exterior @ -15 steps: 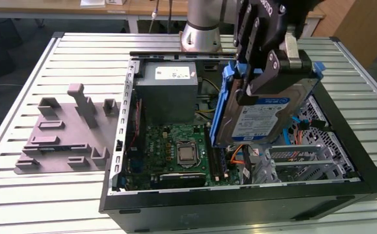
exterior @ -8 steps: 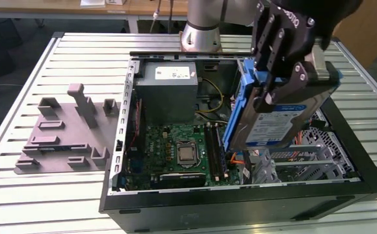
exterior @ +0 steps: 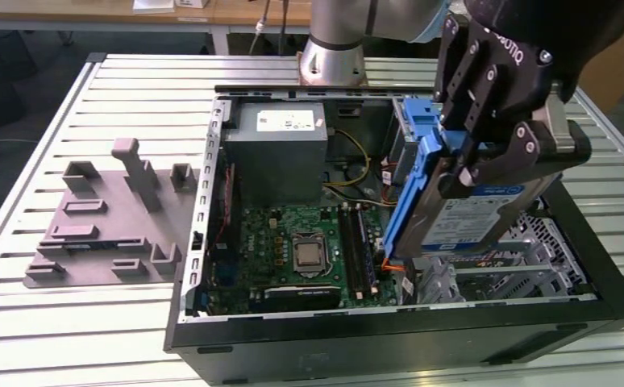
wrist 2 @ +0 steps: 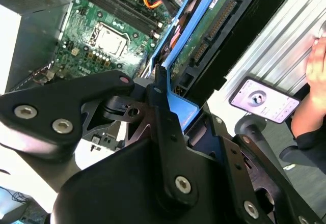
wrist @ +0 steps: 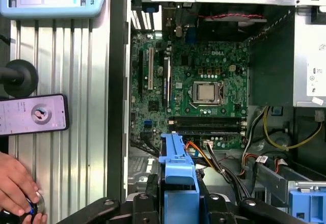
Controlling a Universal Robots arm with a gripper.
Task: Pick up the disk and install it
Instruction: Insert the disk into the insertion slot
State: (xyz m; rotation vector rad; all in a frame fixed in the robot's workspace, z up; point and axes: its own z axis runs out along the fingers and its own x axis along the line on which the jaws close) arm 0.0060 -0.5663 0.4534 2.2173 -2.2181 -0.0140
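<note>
Grey arm (exterior: 334, 36), black tool (exterior: 495, 165) tilted downward, its fingers (exterior: 465, 89) clamped on the disk (exterior: 473, 218).

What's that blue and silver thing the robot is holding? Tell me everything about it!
That is the disk: a flat silver metal rectangle with a white-and-blue label, framed in blue plastic. The second wrist view shows a green circuit board on its other face. It stands on edge, tilted, above the open computer case. The gripper has its jaws shut on it.
</note>
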